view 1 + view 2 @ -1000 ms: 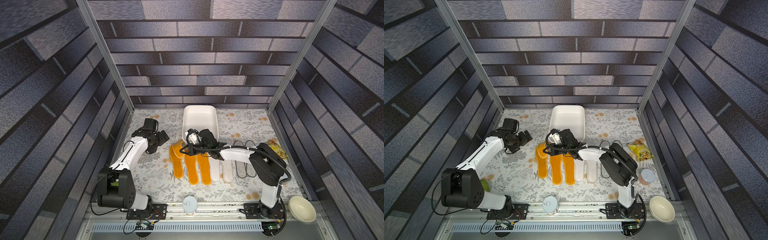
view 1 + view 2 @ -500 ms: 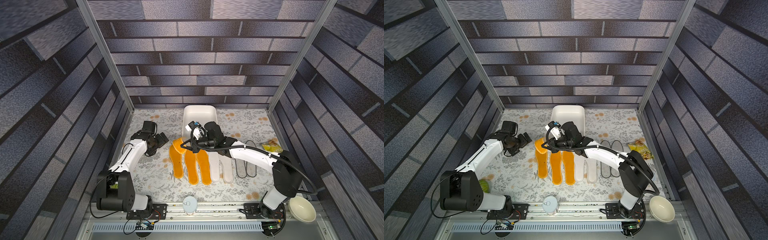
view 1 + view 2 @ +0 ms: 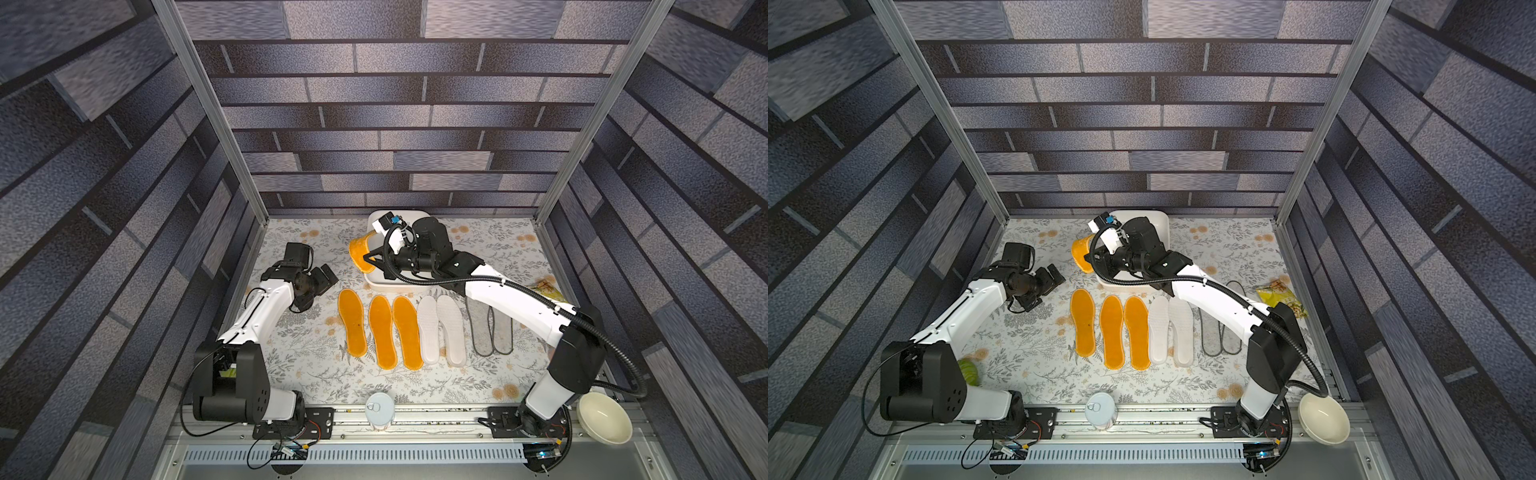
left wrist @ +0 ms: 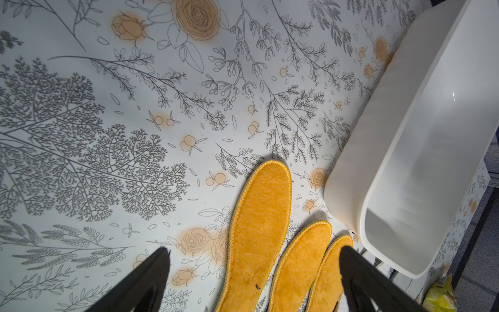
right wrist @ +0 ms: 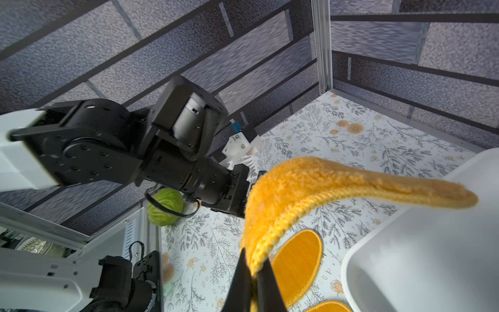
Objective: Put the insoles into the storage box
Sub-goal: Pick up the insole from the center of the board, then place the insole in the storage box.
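Front rail: a can (image 3: 379,409) and a bowl (image 3: 602,419) stand nearest me, well apart from the work, and I leave them alone.
Row: three orange insoles (image 3: 382,332), a white pair (image 3: 440,328) and a grey pair (image 3: 490,328) lie flat side by side on the mat (image 3: 299,345). Their ends point at the box, so I judge each can be taken by its far end.
Left gripper (image 3: 323,277): spread wide and empty, it hovers over the mat near the far end of the outermost orange insole. I reckon it is placed there for a later pick.
Right gripper (image 5: 252,272): clenched on the rim of a fourth orange insole, because a flat sole offers only an edge to pinch.
Held insole (image 5: 310,183): it is raised clear of the mat, limp and bowed. Its free end sags toward the box rim and it is not yet inside.
Box (image 3: 388,282): it sits beyond the row toward the back wall, lengthwise like the insoles. What shows of its inside is bare.
Next: I must lift the insole over the rim and lay it lengthwise. The drooping end may catch the wall.
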Controlling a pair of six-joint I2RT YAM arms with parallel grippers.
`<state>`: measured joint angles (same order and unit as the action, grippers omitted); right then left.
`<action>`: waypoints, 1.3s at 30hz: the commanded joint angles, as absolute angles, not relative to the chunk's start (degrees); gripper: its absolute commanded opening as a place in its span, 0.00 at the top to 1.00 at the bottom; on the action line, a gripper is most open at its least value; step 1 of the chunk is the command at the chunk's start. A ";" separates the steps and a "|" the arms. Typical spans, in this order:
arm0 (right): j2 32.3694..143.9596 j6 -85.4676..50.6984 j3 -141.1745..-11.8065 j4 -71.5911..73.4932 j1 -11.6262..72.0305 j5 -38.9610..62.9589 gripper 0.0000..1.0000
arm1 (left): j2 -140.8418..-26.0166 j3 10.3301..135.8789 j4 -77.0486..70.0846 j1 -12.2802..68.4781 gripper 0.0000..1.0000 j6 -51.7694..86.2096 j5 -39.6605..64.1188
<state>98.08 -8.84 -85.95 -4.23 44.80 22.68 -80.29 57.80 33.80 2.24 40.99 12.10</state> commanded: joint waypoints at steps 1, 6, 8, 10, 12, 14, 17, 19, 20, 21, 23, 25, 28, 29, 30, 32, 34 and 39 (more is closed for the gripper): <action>102.57 -7.42 -89.13 -8.15 41.59 21.89 1.00 | -79.37 57.10 33.57 1.98 0.00 41.25 13.17; 107.85 -6.53 -94.65 -10.45 38.45 22.67 1.00 | -79.63 57.06 33.16 2.10 0.00 41.70 13.79; 109.78 -5.92 -97.28 -11.88 37.50 22.33 1.00 | -79.54 57.03 32.84 2.11 0.00 41.96 13.97; 112.15 -5.72 -100.17 -13.79 36.64 22.60 1.00 | -79.67 57.10 32.70 2.11 0.00 42.03 14.05; 114.61 -5.83 -102.69 -14.88 35.85 22.83 1.00 | -79.63 57.13 32.65 2.09 0.00 42.02 14.06; 117.99 -5.76 -105.19 -15.65 35.14 23.47 1.00 | -79.70 57.13 32.52 2.11 0.00 42.02 14.08; 122.07 -5.55 -109.76 -17.84 34.22 24.43 1.00 | -79.97 57.20 32.52 2.10 0.00 41.98 14.32; 124.45 -6.20 -111.91 -18.17 33.39 25.85 1.00 | -80.11 57.17 32.45 2.11 0.00 42.02 14.50; 125.68 -6.80 -113.05 -18.21 32.99 26.97 1.00 | -80.13 57.11 32.35 2.11 0.00 42.03 14.59; 126.64 -7.31 -113.95 -18.56 32.61 28.02 1.00 | -80.16 57.05 32.26 2.11 0.00 42.09 14.67; 128.24 -7.62 -115.04 -19.48 32.11 29.05 1.00 | -80.16 57.00 32.22 2.11 0.00 42.02 14.72; 128.75 -7.92 -114.84 -19.77 31.83 29.81 1.00 | -80.31 56.86 31.93 2.10 0.00 42.17 14.85; 128.60 -9.03 -113.14 -19.68 31.55 31.15 1.00 | -80.67 56.53 31.47 2.20 0.00 42.32 15.20; 128.43 -9.58 -112.31 -19.81 31.47 31.24 1.00 | -80.83 56.57 31.47 2.20 0.00 42.31 15.28; 128.32 -9.95 -111.50 -20.01 31.38 31.68 1.00 | -80.94 56.62 31.39 2.20 0.00 42.36 15.36; 127.99 -10.75 -109.83 -20.71 31.38 32.74 1.00 | -81.24 56.55 31.36 2.20 0.00 42.15 15.38; 127.88 -11.16 -108.84 -22.28 31.38 33.07 1.00 | -81.42 56.58 31.16 2.20 0.00 42.13 15.46; 127.84 -11.01 -108.54 -28.64 31.38 33.10 1.00 | -81.56 56.74 31.12 2.20 0.00 42.06 15.64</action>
<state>129.12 -10.48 -108.66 -23.38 31.46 31.64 -81.06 57.67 30.98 2.26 41.25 14.92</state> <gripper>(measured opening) 0.054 0.997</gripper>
